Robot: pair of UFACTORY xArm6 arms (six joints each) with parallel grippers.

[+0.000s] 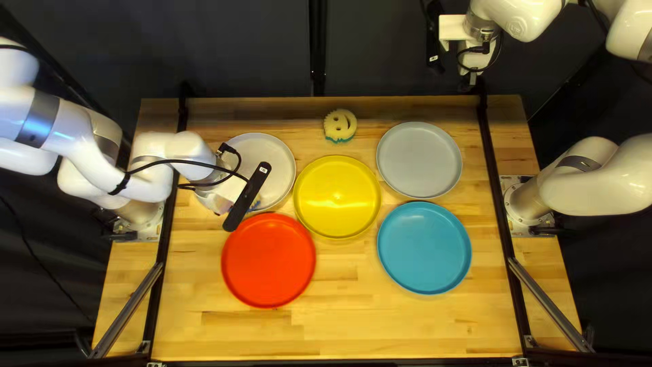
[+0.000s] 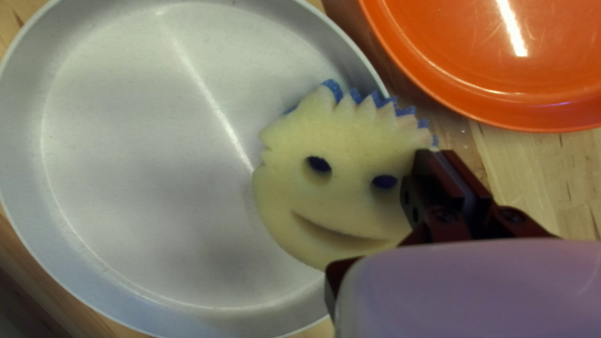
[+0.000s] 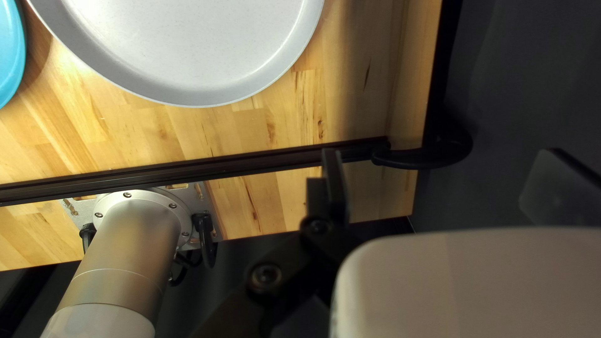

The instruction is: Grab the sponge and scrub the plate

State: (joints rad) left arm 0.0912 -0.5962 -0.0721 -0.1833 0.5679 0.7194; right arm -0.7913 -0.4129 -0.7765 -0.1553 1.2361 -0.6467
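Seen from above, the left claw is clenched on a round yellow-and-blue foam sponge at six o'clock on a round pale-grey plate, ten o'clock on the wooden bench. The right claw hangs released at one o'clock.

From here I can see the right gripper hanging with its fingers spread wide, nothing between them. Ahead of it lies a pale grey plate on the wooden table, with the rim of a blue plate near it. A black rail runs between the grey one and the bolted arm base.
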